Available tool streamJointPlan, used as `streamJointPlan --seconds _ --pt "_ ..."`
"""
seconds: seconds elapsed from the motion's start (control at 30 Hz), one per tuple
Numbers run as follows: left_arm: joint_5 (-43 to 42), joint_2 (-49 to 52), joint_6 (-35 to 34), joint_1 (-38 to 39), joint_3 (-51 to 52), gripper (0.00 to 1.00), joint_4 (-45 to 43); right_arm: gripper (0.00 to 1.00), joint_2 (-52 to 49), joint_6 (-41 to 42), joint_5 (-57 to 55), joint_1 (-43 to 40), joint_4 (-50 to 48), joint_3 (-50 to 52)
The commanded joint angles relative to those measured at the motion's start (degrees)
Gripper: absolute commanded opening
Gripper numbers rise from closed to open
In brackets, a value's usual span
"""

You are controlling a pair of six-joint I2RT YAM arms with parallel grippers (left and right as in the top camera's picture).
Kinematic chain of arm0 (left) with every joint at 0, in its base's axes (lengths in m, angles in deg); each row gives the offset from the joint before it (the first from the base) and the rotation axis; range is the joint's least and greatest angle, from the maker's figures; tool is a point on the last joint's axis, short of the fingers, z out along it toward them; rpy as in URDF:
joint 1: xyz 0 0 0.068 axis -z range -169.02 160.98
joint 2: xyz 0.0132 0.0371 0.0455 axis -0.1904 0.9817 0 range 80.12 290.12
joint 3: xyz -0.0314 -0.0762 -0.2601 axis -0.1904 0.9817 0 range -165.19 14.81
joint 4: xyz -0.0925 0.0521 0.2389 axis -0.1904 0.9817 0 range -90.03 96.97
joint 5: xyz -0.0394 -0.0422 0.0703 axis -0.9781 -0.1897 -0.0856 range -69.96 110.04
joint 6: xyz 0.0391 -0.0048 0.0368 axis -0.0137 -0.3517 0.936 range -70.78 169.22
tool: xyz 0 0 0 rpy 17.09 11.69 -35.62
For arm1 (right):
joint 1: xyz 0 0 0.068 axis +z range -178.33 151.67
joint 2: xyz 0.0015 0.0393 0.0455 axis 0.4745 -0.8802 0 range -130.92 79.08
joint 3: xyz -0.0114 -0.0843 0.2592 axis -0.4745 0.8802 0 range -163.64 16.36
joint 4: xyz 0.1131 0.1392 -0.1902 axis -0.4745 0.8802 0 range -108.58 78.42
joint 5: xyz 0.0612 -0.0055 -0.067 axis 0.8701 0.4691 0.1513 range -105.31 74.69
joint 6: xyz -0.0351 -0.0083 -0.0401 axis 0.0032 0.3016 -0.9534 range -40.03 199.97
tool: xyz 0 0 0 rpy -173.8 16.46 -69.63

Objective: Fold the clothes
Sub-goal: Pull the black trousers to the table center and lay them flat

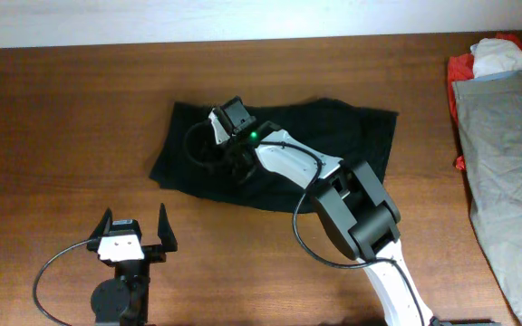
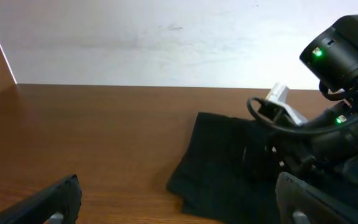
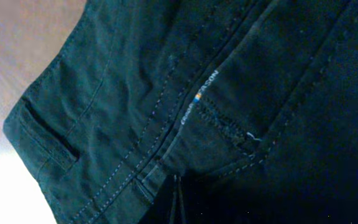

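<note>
The black garment [image 1: 356, 136] lies spread and limp at the middle of the wooden table. It also shows in the left wrist view [image 2: 219, 162] and fills the right wrist view [image 3: 135, 93], where seams, stitching and a belt loop show. My right gripper [image 1: 228, 154] is down on the garment's left part. Its fingers [image 3: 178, 190] are closed together, pinching the fabric at a seam. My left gripper [image 1: 135, 228] is open and empty near the table's front edge, in front of the garment's left corner and apart from it [image 2: 179, 185].
A grey garment [image 1: 506, 154] lies along the right edge of the table, with red cloth [image 1: 461, 68] and white cloth [image 1: 497, 54] at its far end. The right arm [image 2: 340, 56] rises over the garment. A pale wall [image 2: 166, 37] stands behind the table.
</note>
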Motion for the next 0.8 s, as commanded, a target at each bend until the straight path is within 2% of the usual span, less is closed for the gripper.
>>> streamJointPlan --seconds 0.0,0.3,0.43,0.57,0.63,0.73,0.77 --pt "-0.37 -0.33 -0.55 -0.20 0.31 0.99 -0.13 0.04 -3.45 -0.74 3.08 4.02 5.53 0.37" --pt "-0.37 -0.33 -0.55 -0.20 0.31 0.99 -0.13 0.04 -0.55 -3.02 6.60 7.15 13.79 0.35" --pt "-0.37 -0.33 -0.55 -0.20 0.31 0.99 -0.13 0.06 4.07 -3.39 -0.61 5.38 15.63 0.33" --pt "-0.37 -0.33 -0.55 -0.20 0.31 0.99 -0.13 0.61 9.29 -5.57 -2.23 1.99 15.76 0.31" --pt "-0.37 -0.33 -0.55 -0.20 0.31 0.99 -0.13 0.75 12.20 -6.03 -2.43 -0.48 15.98 0.31" --pt "-0.37 -0.33 -0.55 -0.20 0.31 0.99 -0.13 0.80 16.24 -6.05 -2.73 -5.22 16.83 0.31" --pt "-0.37 -0.33 -0.55 -0.20 0.31 0.99 -0.13 0.86 18.25 -6.29 -4.52 -8.24 18.16 0.31"
